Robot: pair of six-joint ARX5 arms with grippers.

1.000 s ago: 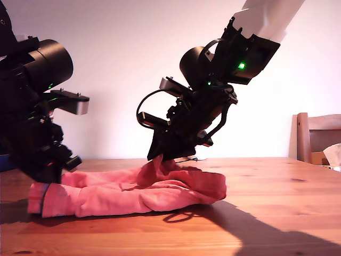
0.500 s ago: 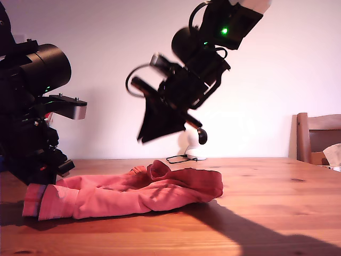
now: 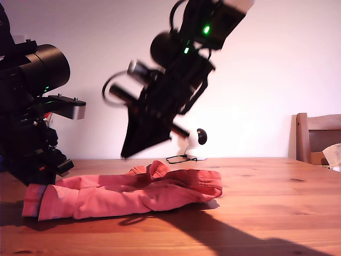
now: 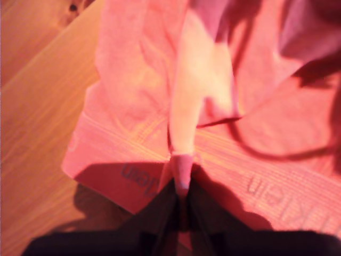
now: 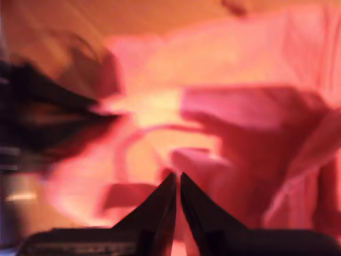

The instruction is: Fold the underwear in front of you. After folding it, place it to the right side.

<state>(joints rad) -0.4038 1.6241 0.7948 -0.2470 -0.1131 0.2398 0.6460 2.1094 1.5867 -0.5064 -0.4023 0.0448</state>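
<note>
The underwear [image 3: 125, 193] lies bunched in a long low heap on the desk [image 3: 266, 213], stretching from the exterior view's left toward the middle, one ridge of cloth poking up near the centre. My first hand [image 4: 181, 213] is down at the heap's end on the exterior view's left, its jaws pinched tight on a small pleat of the waistband [image 4: 240, 176] beside the faint lettering. My second hand [image 5: 177, 197] hangs in the air above the middle of the heap, holding nothing, its jaws drawn narrow with only a sliver between them (that wrist view is blurred, so I read no more from it).

The fold looks barely begun: the cloth is rumpled, not flat. To do this step well, I judge the first hand should keep its hold as an anchor, and the second should open, come down on a free edge at the far end of the heap and take a single layer, so the cloth can be drawn taut before folding over.

Behind the heap a small lamp-like thing with a cable [image 3: 181, 158] rests on the desk, well apart. A chair [image 3: 318, 137] stands at the exterior view's right; the desk on that side is bare wood, so nothing I can see blocks setting the bundle there.
</note>
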